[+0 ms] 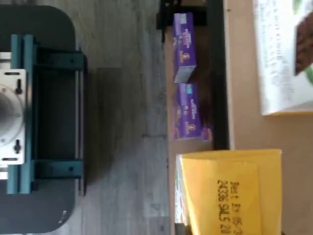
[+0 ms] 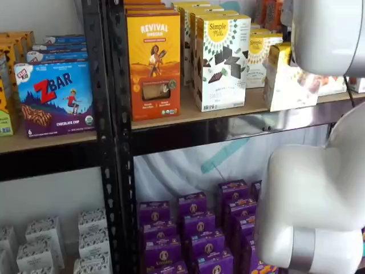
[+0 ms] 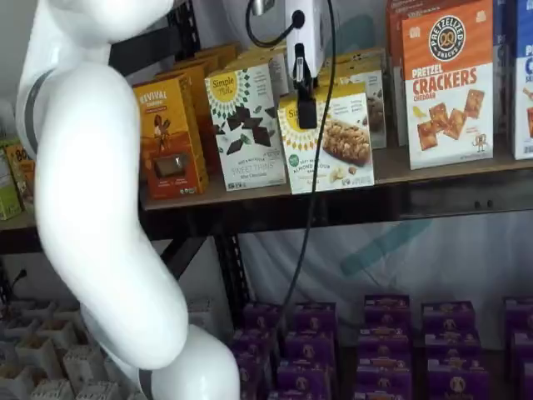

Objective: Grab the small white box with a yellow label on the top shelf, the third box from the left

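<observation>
The small white box (image 3: 329, 142) has a yellow sunburst logo, a yellow top and a baked bar picture. It stands on the top shelf (image 3: 441, 177), right of a taller white carton with dark squares (image 3: 247, 125). My gripper (image 3: 306, 117) reaches down past the box's top edge. Its black fingers show side-on, with no gap visible and the box held between them. In a shelf view the box (image 2: 285, 80) is partly hidden by my white arm (image 2: 328, 34). In the wrist view its yellow top (image 1: 230, 191) shows beside the taller white carton (image 1: 283, 54).
An orange Revival carton (image 2: 153, 63) stands left of the taller white carton. A Pretzel Crackers carton (image 3: 448, 79) stands right of the small box. Purple boxes (image 3: 383, 333) fill the shelf below. A cable (image 3: 321, 167) hangs in front of the box. A dark mount with teal brackets (image 1: 39, 112) shows in the wrist view.
</observation>
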